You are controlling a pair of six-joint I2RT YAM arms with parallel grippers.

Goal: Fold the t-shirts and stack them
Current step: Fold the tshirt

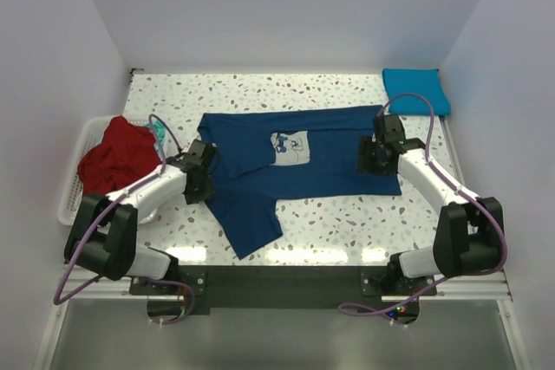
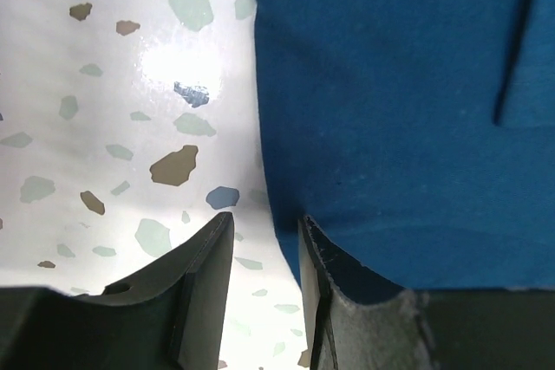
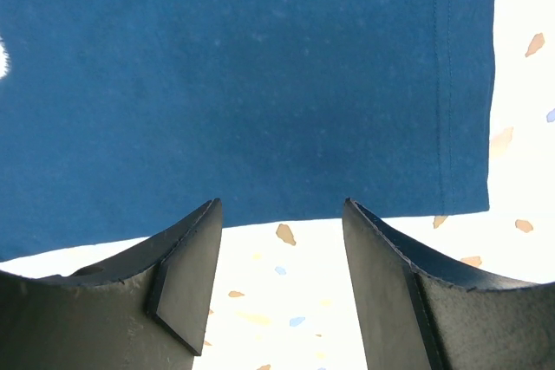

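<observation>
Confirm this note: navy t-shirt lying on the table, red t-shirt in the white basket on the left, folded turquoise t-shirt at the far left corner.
One slip: the folded turquoise t-shirt sits at the far right corner, as the top external view shows. The navy t-shirt on the table and red t-shirt in the basket stand as noted.

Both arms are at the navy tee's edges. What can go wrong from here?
1. At the left gripper, bare table shows between the jaws and the edge of the navy t-shirt lies just inside the right finger, so closing may catch a sliver or nothing.
2. The right gripper has open jaws and the hem lies beyond the tips. A one-sided grab would likely drag the shirt askew.
3. The near sleeve trails toward the front edge and may bunch when folded.
</observation>
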